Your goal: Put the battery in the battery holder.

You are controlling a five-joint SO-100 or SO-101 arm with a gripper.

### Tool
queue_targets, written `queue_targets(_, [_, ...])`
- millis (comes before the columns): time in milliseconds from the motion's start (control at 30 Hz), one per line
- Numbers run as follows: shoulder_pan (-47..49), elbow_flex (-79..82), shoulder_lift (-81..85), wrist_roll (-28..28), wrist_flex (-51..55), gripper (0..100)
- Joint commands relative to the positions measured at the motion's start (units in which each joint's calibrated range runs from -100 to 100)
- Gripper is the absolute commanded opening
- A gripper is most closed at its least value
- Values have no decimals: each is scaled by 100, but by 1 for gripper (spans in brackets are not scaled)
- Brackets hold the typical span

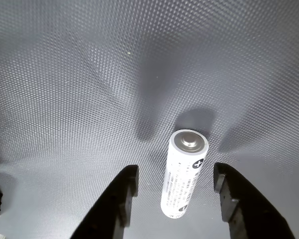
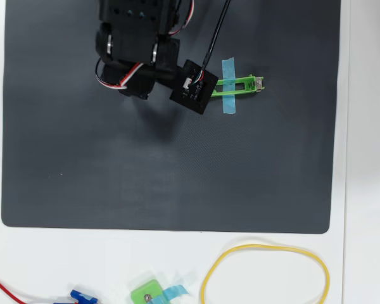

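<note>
Wrist view: battery (image 1: 184, 174) lies on the dark mat (image 1: 65, 74) between the end effector (image 1: 175, 181) fingers, "+" end pointing away; jaws wide, not touching it, placed to close on its sides. Overhead view: battery hidden under arm. Battery holder (image 2: 240, 84) is taped down toward the mat's right side, prob. so it won't slide on insertion.

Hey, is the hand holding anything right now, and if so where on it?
Nothing is held. In the wrist view the hand is open, its fingers on either side of the battery with clear gaps; neither touches it.
</note>
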State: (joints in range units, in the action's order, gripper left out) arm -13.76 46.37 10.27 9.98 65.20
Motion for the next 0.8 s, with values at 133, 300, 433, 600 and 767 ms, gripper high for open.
queue_targets(133, [-20, -681, -733, -7, 1, 15])
queue_targets(300, [-51, -743, -724, -1, 18, 15])
queue_targets(433, [-62, -690, -707, -1, 27, 15])
queue_targets(600, [-93, -602, -699, -22, 27, 16])
queue_targets(767, [-93, -144, -690, -205, -506, 16])
